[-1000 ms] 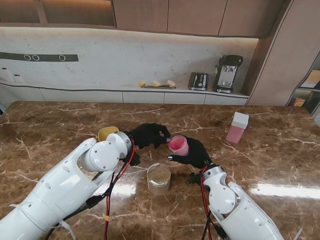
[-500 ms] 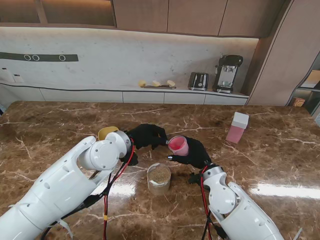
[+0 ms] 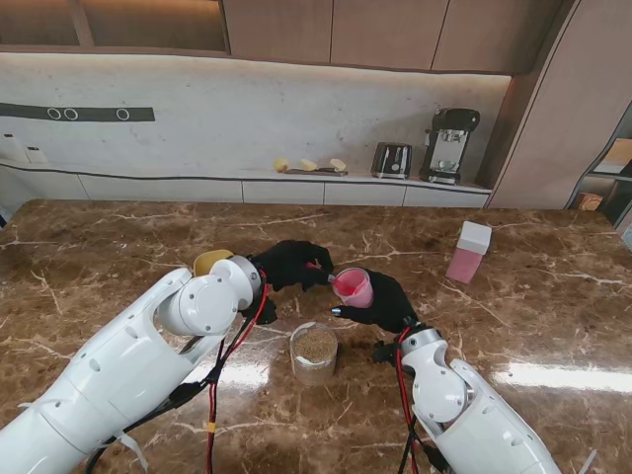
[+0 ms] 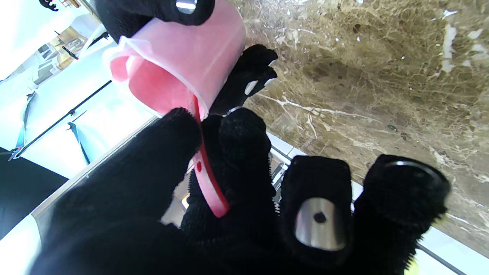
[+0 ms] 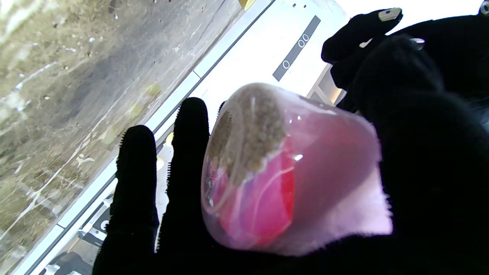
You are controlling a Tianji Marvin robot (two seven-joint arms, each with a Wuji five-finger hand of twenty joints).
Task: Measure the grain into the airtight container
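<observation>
My right hand [image 3: 383, 302] is shut on a translucent pink cup [image 3: 353, 287], tilted a little above the table. Grain lies against the cup's [image 5: 301, 179] bottom, and a red scoop [image 5: 263, 202] sits inside it. My left hand [image 3: 289, 266] is at the cup's [image 4: 183, 53] mouth, thumb and forefinger pinched on the red scoop handle [image 4: 209, 181]. A clear airtight container [image 3: 314, 352], without a lid and holding grain, stands on the table nearer to me, between both arms.
A pink box with a white lid [image 3: 468, 251] stands on the marble table [image 3: 118, 247] at the far right. A yellow object [image 3: 209, 262] lies half hidden behind my left wrist. Appliances line the back counter.
My left hand's fingers have shifted slightly at the cup's mouth, and a bit of red handle now shows there. The right hand, cup and container have stayed put.
</observation>
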